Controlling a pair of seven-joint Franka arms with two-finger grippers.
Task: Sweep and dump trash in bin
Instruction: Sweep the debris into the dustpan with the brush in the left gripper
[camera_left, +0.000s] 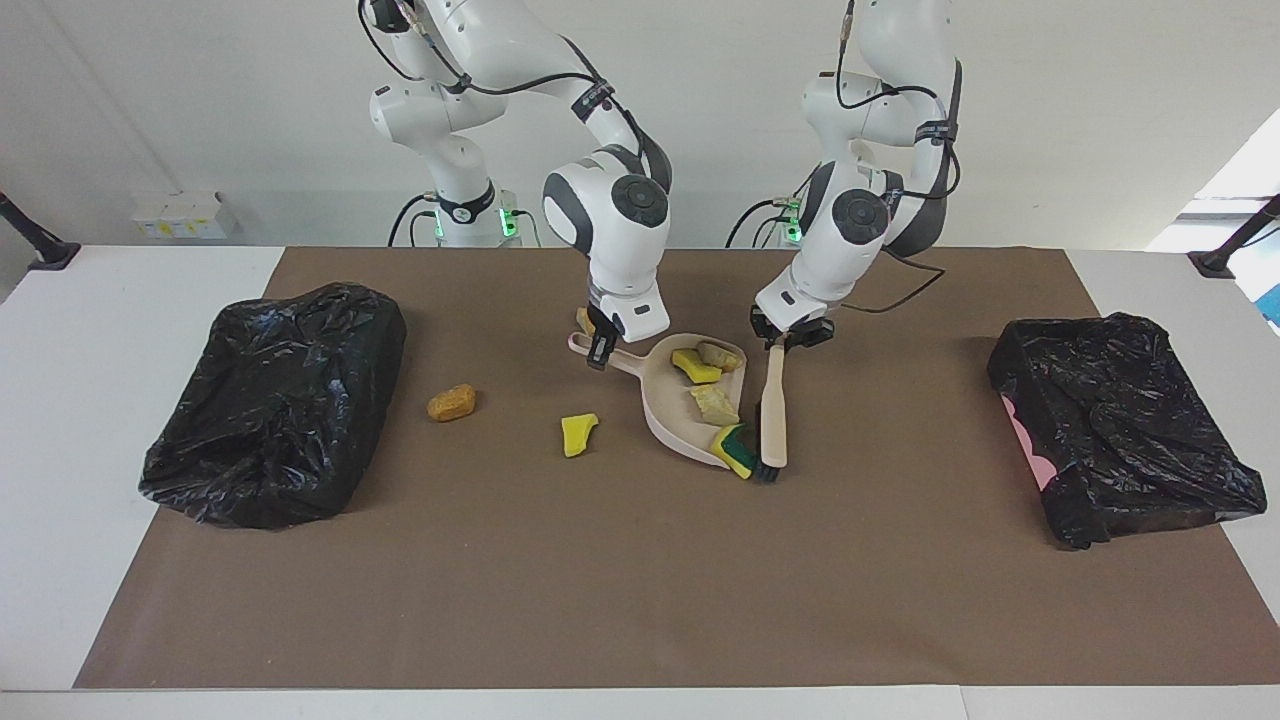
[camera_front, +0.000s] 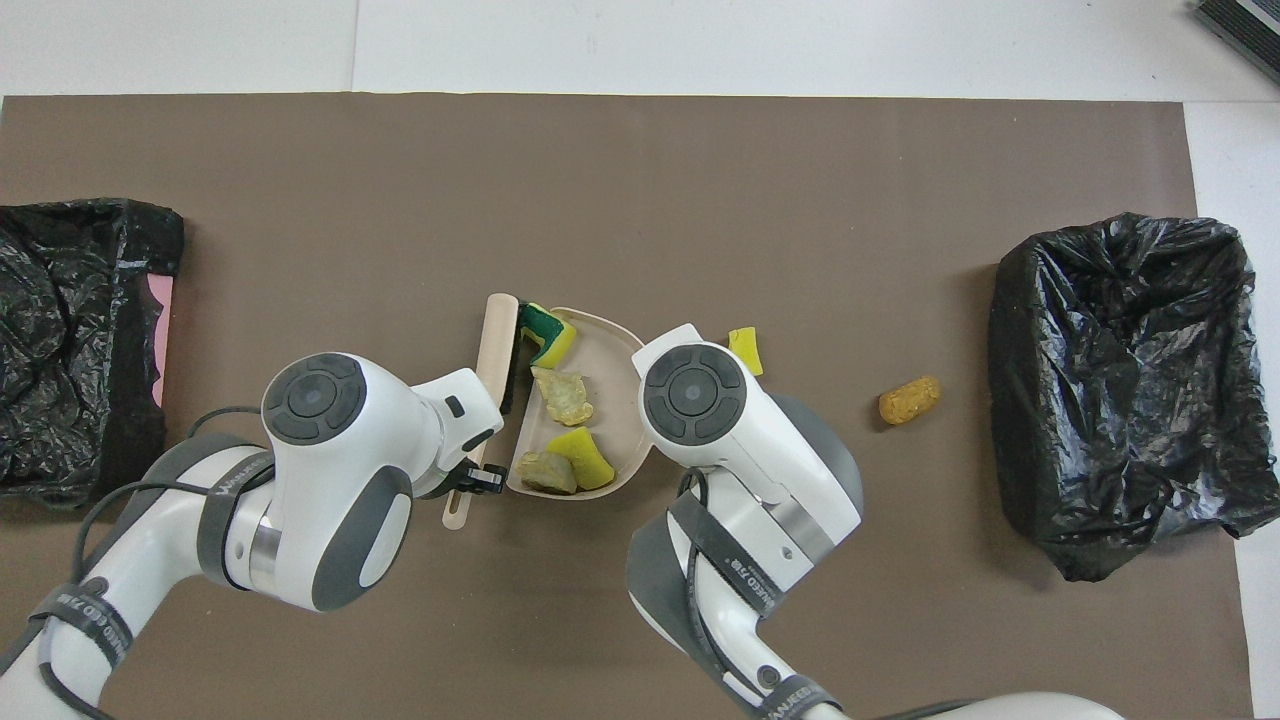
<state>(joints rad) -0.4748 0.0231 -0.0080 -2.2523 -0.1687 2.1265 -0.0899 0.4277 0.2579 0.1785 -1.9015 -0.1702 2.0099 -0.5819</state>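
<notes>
Holding the dustpan (camera_left: 665, 418) set down and level by its handle with the right gripper (camera_left: 598, 350), clamped around that handle. Holding the brush (camera_left: 773, 415) by its handle end with the left gripper (camera_left: 790, 335), shut tight on it, just beside the dustpan's open lip on the side toward the left arm's end of the table. Pressing the bristles against the green-and-yellow chunk (camera_left: 735, 447), which is half over the lip and not fully inside. Already carrying three pieces in the dustpan: a yellow chunk (camera_left: 695, 367), a tan chunk (camera_left: 716, 354) by the back wall, and a second tan chunk (camera_left: 715, 403) nearer the lip. Leaving trash outside for now: a loose yellow chunk (camera_left: 578, 434) near the dustpan toward the right arm's end, an orange-brown chunk (camera_left: 452, 402) well apart from it the same way, and a small piece (camera_left: 583, 320) just beside the dustpan's handle, mostly hidden. Could easily go wrong on this stroke: pushing too hard may shove the dustpan sideways and twist the handle in the grip, or flick light foam over the low wall. Sweeping too high may ride over the green-and-yellow chunk and wedge it under the lip. Lifting now would abandon the loose pieces. Tilting on the way to either black-bagged bin (camera_left: 275, 400) may spill the load.
</notes>
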